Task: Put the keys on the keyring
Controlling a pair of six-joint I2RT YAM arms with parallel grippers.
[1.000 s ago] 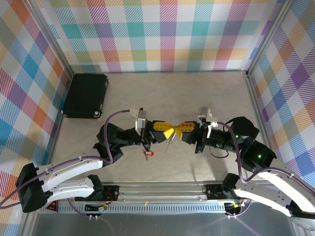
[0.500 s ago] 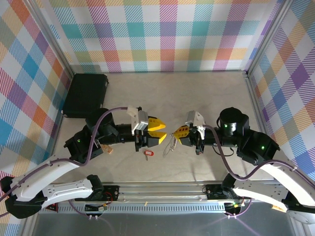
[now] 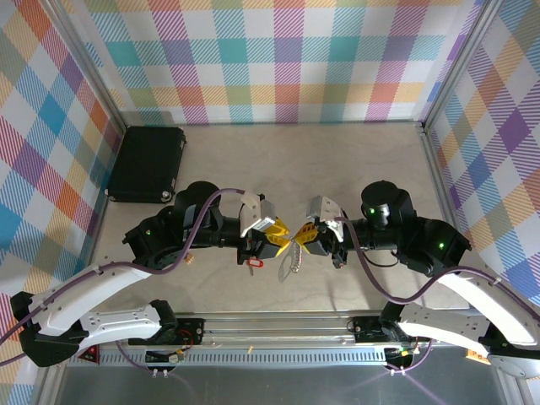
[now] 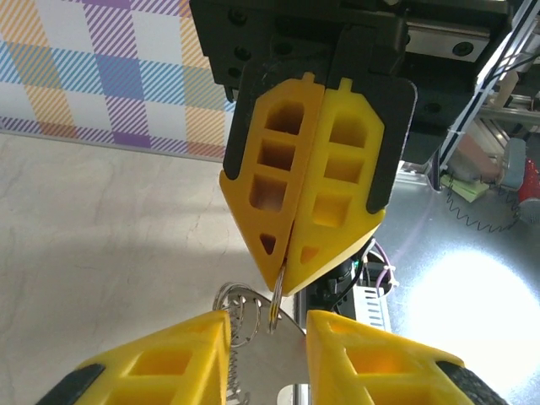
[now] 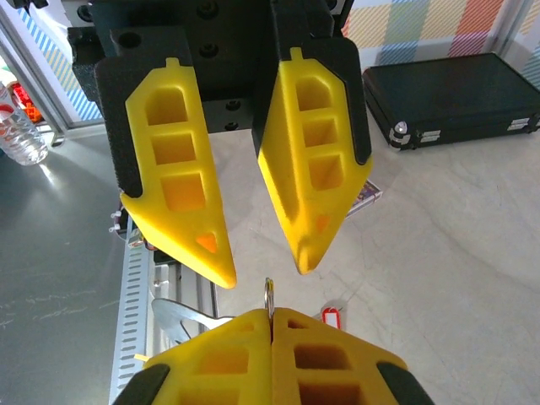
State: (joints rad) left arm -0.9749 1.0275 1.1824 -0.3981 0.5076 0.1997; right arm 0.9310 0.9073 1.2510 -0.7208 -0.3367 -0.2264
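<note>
My right gripper (image 3: 301, 239) (image 5: 272, 319) is shut on the top of the keyring (image 3: 291, 258) (image 5: 269, 292), a thin silver ring with flat silver pieces (image 4: 253, 354) hanging under it. Facing it tip to tip, my left gripper (image 3: 284, 233) (image 4: 268, 342) is open, its yellow fingers (image 5: 181, 194) on either side of the ring's edge (image 4: 275, 305) without touching it. The red-headed key (image 3: 254, 262) (image 5: 330, 317) lies on the table below the left gripper, apart from both grippers.
A black case (image 3: 148, 163) (image 5: 456, 97) lies at the table's far left. Checked walls close in the left, back and right sides. A metal rail (image 3: 270, 325) runs along the near edge between the arm bases.
The left gripper went from shut to open, drew back to the left, then came in again around the ring. The right gripper moved slightly down with the keyring. The red key stayed put.
</note>
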